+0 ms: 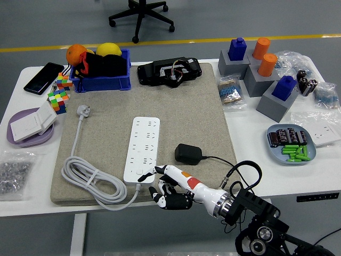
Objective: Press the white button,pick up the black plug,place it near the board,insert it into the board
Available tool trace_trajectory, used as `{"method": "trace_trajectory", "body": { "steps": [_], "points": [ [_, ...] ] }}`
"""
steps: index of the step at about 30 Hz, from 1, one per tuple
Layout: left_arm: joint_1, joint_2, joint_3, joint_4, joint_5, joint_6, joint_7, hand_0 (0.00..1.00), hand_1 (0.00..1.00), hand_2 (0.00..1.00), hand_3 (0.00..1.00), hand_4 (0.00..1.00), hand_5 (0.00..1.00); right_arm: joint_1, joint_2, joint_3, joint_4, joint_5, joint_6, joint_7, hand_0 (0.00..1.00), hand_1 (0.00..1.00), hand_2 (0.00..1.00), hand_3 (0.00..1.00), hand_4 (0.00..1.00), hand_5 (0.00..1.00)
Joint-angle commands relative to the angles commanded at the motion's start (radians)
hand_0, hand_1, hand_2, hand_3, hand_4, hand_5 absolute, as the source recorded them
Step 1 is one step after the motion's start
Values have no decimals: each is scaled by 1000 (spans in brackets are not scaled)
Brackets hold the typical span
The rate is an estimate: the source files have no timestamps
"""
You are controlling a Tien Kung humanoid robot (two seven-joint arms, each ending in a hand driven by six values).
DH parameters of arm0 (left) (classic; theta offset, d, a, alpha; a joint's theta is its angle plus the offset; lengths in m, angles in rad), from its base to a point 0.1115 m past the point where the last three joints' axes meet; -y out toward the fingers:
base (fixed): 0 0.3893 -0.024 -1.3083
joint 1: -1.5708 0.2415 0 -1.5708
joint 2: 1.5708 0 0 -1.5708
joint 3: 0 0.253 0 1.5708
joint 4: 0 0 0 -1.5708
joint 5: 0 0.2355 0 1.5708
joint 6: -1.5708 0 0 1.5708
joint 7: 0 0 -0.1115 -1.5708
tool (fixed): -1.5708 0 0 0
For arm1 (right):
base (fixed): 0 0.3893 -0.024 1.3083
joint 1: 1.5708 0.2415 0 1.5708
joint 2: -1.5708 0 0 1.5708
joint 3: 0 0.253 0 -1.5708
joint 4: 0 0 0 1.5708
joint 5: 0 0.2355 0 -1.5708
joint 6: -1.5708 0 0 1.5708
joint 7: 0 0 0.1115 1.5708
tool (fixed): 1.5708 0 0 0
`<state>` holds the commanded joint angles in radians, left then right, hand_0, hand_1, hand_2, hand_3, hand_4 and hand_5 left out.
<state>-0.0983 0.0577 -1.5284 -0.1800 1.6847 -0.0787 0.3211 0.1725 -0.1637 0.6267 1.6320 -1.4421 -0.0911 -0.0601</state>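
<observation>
A white power strip (142,148) lies lengthwise on the grey mat (202,112), its white cable (88,178) coiled to the left. The black plug (188,153) sits on the mat just right of the strip, its black cord running right. My right hand (168,186) reaches in from the lower right. Its index finger (152,173) is stretched out, the tip touching the strip's near end where the button is. The other fingers are curled under and hold nothing. My left arm is out of sight.
A blue bin (101,74) and a black device (169,72) stand at the mat's far edge. Grey blocks with blue and orange pegs (261,74) and a blue plate (291,144) are at the right. Cubes, a purple tray (29,128) and a phone (43,78) lie left.
</observation>
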Motion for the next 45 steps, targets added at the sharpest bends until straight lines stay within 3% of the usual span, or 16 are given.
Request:
{"method": "trace_trajectory", "body": {
  "steps": [2, 3, 8, 9, 11, 18, 28, 45],
  "points": [
    [-2, 0, 2, 0, -1, 0, -1, 650, 640, 637, 680, 541, 97, -10, -4, 1, 0, 22, -8, 27, 2, 2, 110, 702, 459, 63],
    [-4, 0, 2, 0, 0, -1, -1, 650, 641, 637, 680, 543, 98, -21, -7, 3, 0, 42, -20, 56, 2, 8, 143, 667, 522, 76],
    [-16, -10, 2, 0, 10, -4, -1, 650, 641, 637, 680, 543, 98, -65, -30, -7, 3, 188, -77, 211, 2, 8, 143, 667, 522, 76],
    [-15, -14, 5, 0, 11, -5, -1, 650, 640, 637, 680, 545, 96, -71, -35, -12, 5, 209, -80, 230, 28, 64, 171, 638, 476, 92],
    [-14, -19, 7, 0, 12, -5, -2, 650, 640, 637, 680, 545, 96, -80, -41, -16, 9, 229, -80, 242, 28, 64, 171, 638, 476, 92],
    [-35, -22, 0, 0, 28, -6, -5, 650, 641, 637, 681, 546, 98, -89, -55, -30, 16, 236, -68, 227, 43, 66, 170, 626, 512, 131],
    [-28, -18, -14, 0, -69, 25, -20, 650, 640, 637, 679, 541, 109, -113, -34, 13, 26, 226, -67, 226, 47, 68, 173, 621, 522, 135],
    [-37, -5, -33, 0, -41, 26, -20, 646, 639, 634, 676, 529, 121, -122, -19, 41, 34, 223, -67, 234, 48, 65, 173, 623, 526, 143]
  ]
}}
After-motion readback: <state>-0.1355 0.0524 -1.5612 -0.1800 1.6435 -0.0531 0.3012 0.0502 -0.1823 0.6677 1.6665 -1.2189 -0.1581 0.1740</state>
